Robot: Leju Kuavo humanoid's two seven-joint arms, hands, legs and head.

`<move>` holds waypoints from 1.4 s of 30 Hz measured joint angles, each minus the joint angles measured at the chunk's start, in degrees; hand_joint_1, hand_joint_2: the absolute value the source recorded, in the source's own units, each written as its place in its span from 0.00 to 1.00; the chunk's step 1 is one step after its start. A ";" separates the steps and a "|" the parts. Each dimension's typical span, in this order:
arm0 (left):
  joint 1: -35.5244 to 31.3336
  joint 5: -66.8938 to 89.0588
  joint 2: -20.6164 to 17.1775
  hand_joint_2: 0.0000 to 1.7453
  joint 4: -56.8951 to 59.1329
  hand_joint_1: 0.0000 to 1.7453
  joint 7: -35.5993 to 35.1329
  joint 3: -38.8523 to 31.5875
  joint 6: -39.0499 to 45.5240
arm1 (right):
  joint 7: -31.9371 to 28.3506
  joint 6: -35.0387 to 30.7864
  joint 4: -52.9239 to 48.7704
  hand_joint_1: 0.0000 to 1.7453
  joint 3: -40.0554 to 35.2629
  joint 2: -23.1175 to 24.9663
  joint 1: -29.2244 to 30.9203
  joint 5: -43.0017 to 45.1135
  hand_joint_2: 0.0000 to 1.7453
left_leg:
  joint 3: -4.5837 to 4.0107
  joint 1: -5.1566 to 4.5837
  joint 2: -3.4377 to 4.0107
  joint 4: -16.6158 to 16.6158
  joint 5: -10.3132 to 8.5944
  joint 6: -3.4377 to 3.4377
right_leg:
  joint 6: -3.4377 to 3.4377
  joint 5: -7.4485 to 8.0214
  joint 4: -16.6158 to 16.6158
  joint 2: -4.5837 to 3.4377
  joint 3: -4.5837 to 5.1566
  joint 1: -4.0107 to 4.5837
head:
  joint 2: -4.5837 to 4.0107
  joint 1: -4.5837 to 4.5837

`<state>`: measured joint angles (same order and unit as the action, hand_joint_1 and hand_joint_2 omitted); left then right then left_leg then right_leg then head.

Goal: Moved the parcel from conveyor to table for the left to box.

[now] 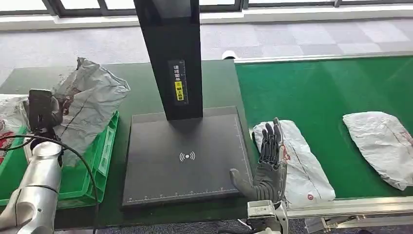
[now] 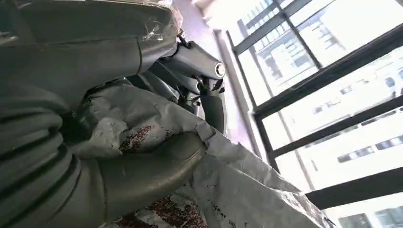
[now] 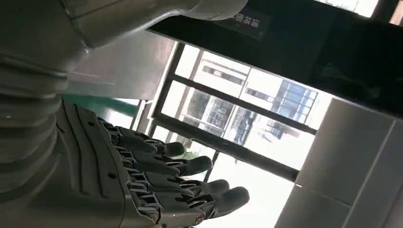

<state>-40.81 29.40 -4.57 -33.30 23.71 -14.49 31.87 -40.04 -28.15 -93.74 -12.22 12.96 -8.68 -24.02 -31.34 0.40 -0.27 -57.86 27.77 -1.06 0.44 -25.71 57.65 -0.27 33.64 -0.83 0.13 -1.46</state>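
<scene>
Left hand: the left hand (image 1: 45,111) is raised over the green crate and grips a crumpled grey parcel (image 1: 90,100); in the left wrist view the thick grey thumb (image 2: 147,166) presses into the wrinkled plastic film (image 2: 237,180), which carries dark red print.
Held parcel: a soft, creased poly mailer bag, silvery grey, bunched at the grip and hanging down over the crate's rim, clear of the conveyor.
Green crate: a moulded green plastic crate (image 1: 104,151) with ribbed walls stands at the left end of the table, below the held parcel; another pale bag (image 1: 7,117) lies at the far left edge.
Scanner stand: a flat, matte black square base plate (image 1: 185,156) with a white wireless mark and ruler ticks along its edges; a tall black column (image 1: 170,53) with a yellow label rises from its back edge and blocks part of the table behind.
Right hand: the right hand (image 1: 269,163) stands upright, holding nothing, dark fingers (image 3: 190,166) straight and slightly apart, thumb out, between the base plate and a parcel on the belt.
Conveyor: a green belt (image 1: 316,87), smooth with a metal edge rail, carries two flat whitish mailer bags, one (image 1: 302,165) just beside the right hand, one (image 1: 382,144) well apart to the right.
</scene>
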 measured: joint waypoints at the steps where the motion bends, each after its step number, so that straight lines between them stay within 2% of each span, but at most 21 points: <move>1: -0.25 0.00 -0.02 1.00 1.23 1.00 -0.07 -0.02 0.00 | 0.02 -0.02 0.00 0.00 0.00 -0.04 0.00 0.00 1.00 | -0.01 0.00 0.00 0.00 0.00 0.00 | 0.00 0.00 0.00 0.00 0.00 0.00 | 0.00 0.00; 2: -0.41 0.00 -0.09 1.00 1.99 0.44 -0.07 -0.02 0.00 | 0.02 -0.04 0.00 0.00 0.00 -0.09 0.00 0.00 1.00 | -0.01 0.00 0.00 0.00 0.00 0.00 | 0.00 0.00 0.00 0.00 0.01 -0.01 | 0.00 0.00; 3: -0.52 0.02 -0.13 1.00 2.71 0.00 -0.11 -0.02 -0.04 | 0.02 -0.04 0.00 0.00 -0.02 -0.13 0.00 -0.02 1.00 | -0.01 0.00 0.00 0.00 0.01 0.00 | 0.00 0.00 0.00 0.00 0.02 -0.01 | 0.00 0.00; 5: -0.88 0.46 -0.22 1.00 3.87 0.00 -0.88 -0.02 -0.64 | 0.02 -0.07 0.00 0.00 -0.04 -0.17 0.00 -0.07 1.00 | -0.02 0.00 -0.01 0.00 0.01 0.00 | 0.00 -0.01 -0.01 0.02 0.03 -0.01 | 0.00 0.00; 6: -1.08 1.01 -0.22 0.00 4.74 0.00 -2.15 -0.02 -1.38 | 0.02 -0.07 -0.02 0.00 -0.04 -0.20 0.00 -0.20 1.00 | -0.03 -0.01 -0.02 0.00 0.01 0.01 | 0.00 -0.01 -0.01 0.02 0.03 -0.01 | 0.00 0.00; 10: -1.11 2.16 0.17 0.00 7.03 0.00 -4.87 -0.02 -1.27 | 0.04 0.20 -0.02 0.00 -0.04 -0.20 0.07 -0.63 1.00 | -0.04 0.00 -0.01 0.00 0.01 0.00 | 0.00 0.00 -0.01 0.01 0.03 0.01 | 0.00 0.00; 20: -0.82 0.46 1.27 0.00 8.52 0.00 -2.76 -1.57 0.46 | 0.20 0.26 0.00 0.00 -0.04 -0.22 0.64 -1.14 1.00 | -0.05 0.00 -0.02 0.00 0.00 0.00 | 0.00 0.00 0.00 0.02 0.04 0.02 | 0.00 0.00; 26: 0.65 -5.78 2.52 0.00 6.92 0.00 4.62 -4.11 -0.98 | 0.02 -0.11 0.07 0.00 -0.04 -0.37 0.90 -0.46 1.00 | -0.05 0.00 0.00 0.00 0.01 0.00 | 0.00 0.00 -0.01 0.01 0.05 0.00 | 0.00 0.00; 29: 2.74 -9.21 4.11 0.00 4.11 0.00 7.90 -5.42 0.31 | 0.02 -0.94 0.15 0.00 -0.07 -0.37 1.10 -0.66 1.00 | -0.06 -0.01 -0.02 0.00 0.01 0.00 | 0.00 0.00 -0.01 0.02 0.04 -0.01 | 0.00 0.00; 33: 6.20 -5.96 7.02 0.00 -2.74 0.00 12.34 -8.51 7.58 | 0.26 -1.59 0.15 0.00 -0.07 -0.37 1.04 -1.72 1.00 | -0.02 -0.03 0.03 0.00 0.03 0.02 | 0.00 0.00 -0.01 -0.02 0.06 -0.05 | 0.00 0.00; 38: 14.14 2.49 15.83 0.00 -22.84 0.00 16.37 -15.85 8.24 | 1.07 -1.86 0.17 0.00 -0.68 -0.35 1.02 -4.02 1.00 | -0.08 -0.02 0.05 0.00 0.08 -0.01 | 0.01 -0.01 -0.02 -0.08 0.11 -0.04 | 0.00 0.00; 39: 15.97 1.61 17.25 0.00 -27.69 0.00 16.44 -16.33 8.26 | 1.18 -1.95 0.20 0.00 -1.01 -0.35 1.03 -4.42 0.00 | -0.10 -0.02 0.08 0.00 0.10 0.01 | 0.01 -0.02 -0.02 -0.12 0.13 -0.04 | 0.00 0.00; 40: 17.11 0.88 18.35 0.00 -30.82 0.00 16.48 -16.48 8.28 | 1.20 -1.97 0.22 0.00 -1.16 -0.35 1.03 -4.65 0.00 | -0.11 -0.02 0.08 0.00 0.13 0.04 | 0.01 -0.02 -0.02 -0.12 0.14 -0.04 | 0.00 -0.02; 41: 18.74 0.04 19.54 0.00 -34.51 0.00 16.52 -16.52 8.28 | 1.25 -1.99 0.28 0.00 -1.27 -0.35 1.03 -4.98 1.00 | -0.12 -0.02 0.08 0.00 0.13 0.04 | 0.01 -0.02 -0.03 -0.10 0.14 -0.04 | 0.00 0.00; 42: 19.93 -1.12 20.28 0.00 -37.87 0.00 16.52 -16.52 8.28 | 1.75 -2.32 0.39 0.00 -1.27 -0.35 1.03 -5.90 1.00 | -0.12 -0.02 0.08 0.00 0.13 0.03 | 0.02 -0.04 -0.04 -0.09 0.14 -0.04 | 0.00 0.00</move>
<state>-20.88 28.28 15.71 -71.18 40.24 -31.01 40.15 -38.29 -30.47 -93.35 -13.49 12.61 -7.65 -29.93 -31.46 0.38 -0.19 -57.86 27.90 -1.03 0.46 -25.75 57.62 -0.37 33.79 -0.87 0.13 -1.46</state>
